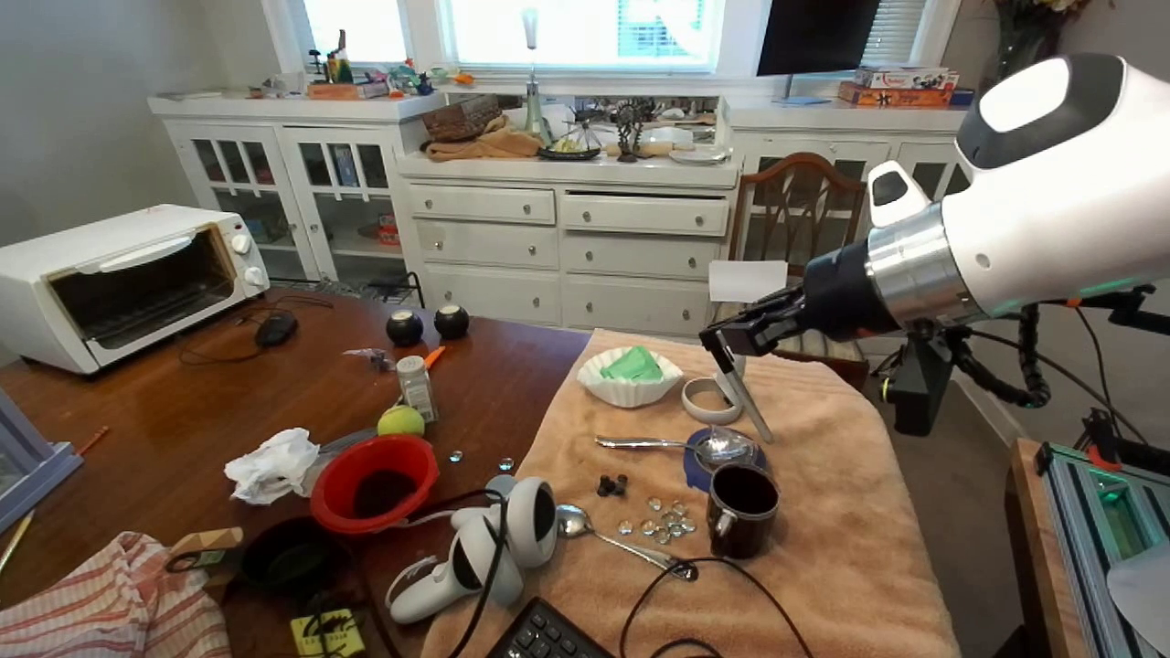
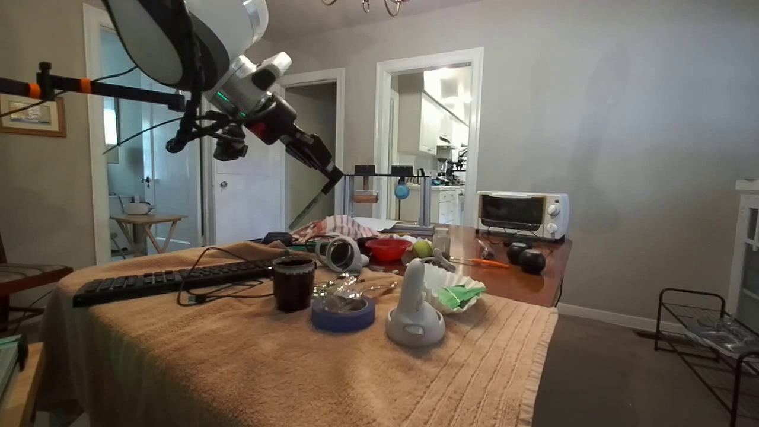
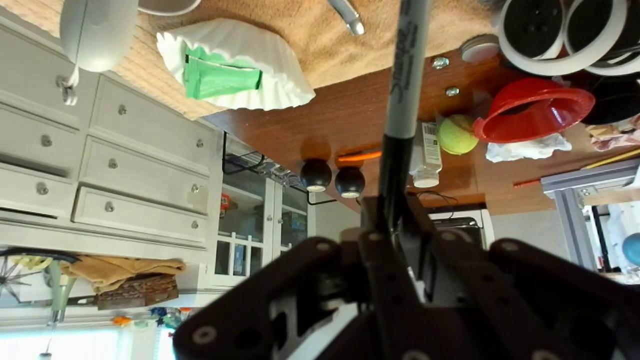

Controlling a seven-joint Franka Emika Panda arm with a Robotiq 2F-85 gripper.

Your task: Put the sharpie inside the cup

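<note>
Sharpie [image 3: 403, 107] is what we are seeing gripped by its black cap [image 3: 396, 167] in the gripper [image 3: 393, 217], whose fingers [image 3: 370, 216] are pressing in from both sides and leaving just the cap's thickness between them. In the wrist view, its grey barrel [image 3: 410, 65] is reaching up past the top edge. In an exterior view, we are finding the sharpie [image 1: 751, 409] right of centre, slanting from the fingers down and to the right; the cup [image 1: 743, 519] is standing lower in the frame, upright on the towel [image 1: 850, 539] and apart from the sharpie. In an exterior view, the sharpie [image 2: 307, 212] is slanting down and left, left of centre, and the cup [image 2: 293, 286] is standing near the blue tape [image 2: 344, 321].
</note>
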